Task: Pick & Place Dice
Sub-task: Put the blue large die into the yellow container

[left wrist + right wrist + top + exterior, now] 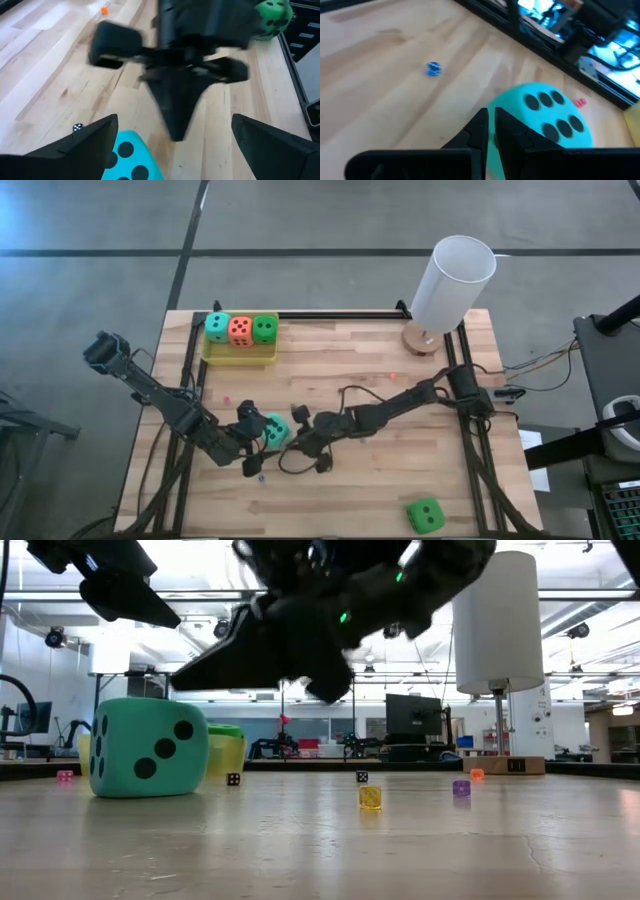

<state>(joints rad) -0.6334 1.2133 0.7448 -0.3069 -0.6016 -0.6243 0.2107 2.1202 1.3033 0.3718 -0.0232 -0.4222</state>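
Wooden bench (380, 380) carrying a yellow tray (240, 352) with three dice. Loose teal die (275, 430) lying near bench centre; left pincer (256, 448) gaping wide above it, holding nothing. Right pincer (304, 424) pinched shut beside die, empty. Best centring before closing.

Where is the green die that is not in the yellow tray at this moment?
In the high view the loose green die lies alone near the table's front edge on the right side, well clear of both grippers and far from the yellow tray at the back left.
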